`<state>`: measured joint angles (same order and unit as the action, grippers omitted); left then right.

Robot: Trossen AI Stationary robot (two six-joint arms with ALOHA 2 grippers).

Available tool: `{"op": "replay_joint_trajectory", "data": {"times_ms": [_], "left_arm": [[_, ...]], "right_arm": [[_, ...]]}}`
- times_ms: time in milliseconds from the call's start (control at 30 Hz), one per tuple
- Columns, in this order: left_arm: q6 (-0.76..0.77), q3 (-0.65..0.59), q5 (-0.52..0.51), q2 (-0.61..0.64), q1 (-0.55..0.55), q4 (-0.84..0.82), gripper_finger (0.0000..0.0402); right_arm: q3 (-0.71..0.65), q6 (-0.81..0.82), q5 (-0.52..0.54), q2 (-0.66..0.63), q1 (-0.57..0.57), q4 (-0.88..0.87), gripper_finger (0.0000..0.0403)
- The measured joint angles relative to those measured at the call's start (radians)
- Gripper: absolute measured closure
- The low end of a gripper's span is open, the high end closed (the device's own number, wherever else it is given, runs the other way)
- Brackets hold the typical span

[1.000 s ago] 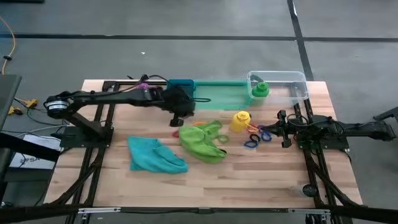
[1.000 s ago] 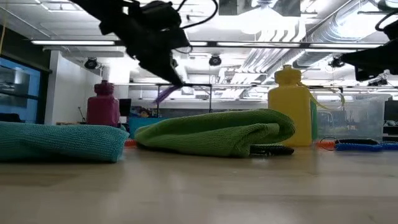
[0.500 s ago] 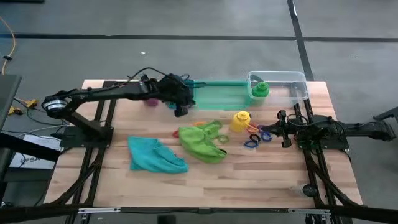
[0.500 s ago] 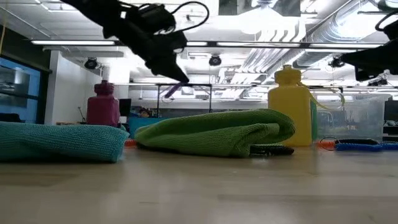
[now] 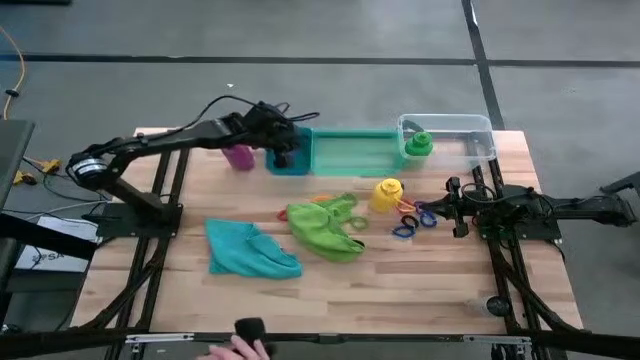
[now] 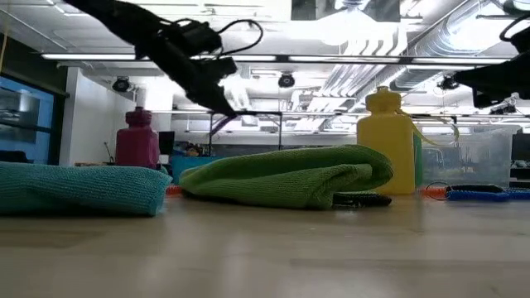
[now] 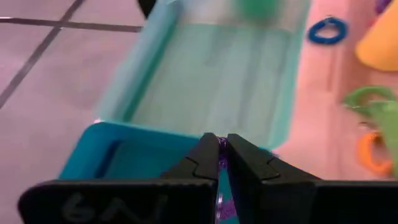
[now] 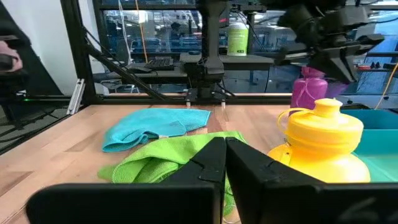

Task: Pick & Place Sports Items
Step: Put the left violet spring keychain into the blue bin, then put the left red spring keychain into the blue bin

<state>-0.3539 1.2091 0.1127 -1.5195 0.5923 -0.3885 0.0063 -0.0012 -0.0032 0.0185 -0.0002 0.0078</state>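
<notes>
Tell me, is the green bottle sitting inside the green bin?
No, in the high view the green bottle stands in the clear bin, beside the green bin.

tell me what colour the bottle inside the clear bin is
Green: the bottle in the clear bin shows best in the high view.

Wooden table (image 5: 430, 290) with cloths, bottles, rings, bins

A purple ring (image 7: 219, 186) hangs pinched in the left end effector (image 7: 218, 144) above the tabletop's far edge. Purple bottle (image 5: 238, 156) and yellow bottle (image 5: 386, 194) stand upright; the green bottle (image 5: 417, 144) sits at the far edge. Lime-green cloth (image 5: 325, 227) and teal cloth (image 5: 248, 250) lie crumpled mid-tabletop, coloured rings (image 5: 412, 221) beside the yellow bottle.
</notes>
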Motion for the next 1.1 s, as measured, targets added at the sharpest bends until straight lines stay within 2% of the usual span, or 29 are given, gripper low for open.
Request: {"op": "replay_joint_trajectory", "data": {"times_ms": [267, 567, 733, 1100], "left_arm": [[0.039, 0.0, -0.006, -0.016, 0.035, -0.002, 0.0387], [0.024, 0.0, -0.006, -0.016, 0.035, -0.003, 0.0271], [0.037, 0.0, -0.006, -0.016, 0.035, -0.003, 0.0229], [0.059, 0.0, -0.006, -0.016, 0.019, -0.046, 0.0216]], "right_arm": [[0.0, 0.0, 0.0, 0.0, 0.0, 0.0, 0.0402], [0.0, 0.0, 0.0, 0.0, 0.0, 0.0, 0.0402], [0.0, 0.0, 0.0, 0.0, 0.0, 0.0, 0.0402], [0.0, 0.0, 0.0, 0.0, 0.0, 0.0, 0.0403]]}}
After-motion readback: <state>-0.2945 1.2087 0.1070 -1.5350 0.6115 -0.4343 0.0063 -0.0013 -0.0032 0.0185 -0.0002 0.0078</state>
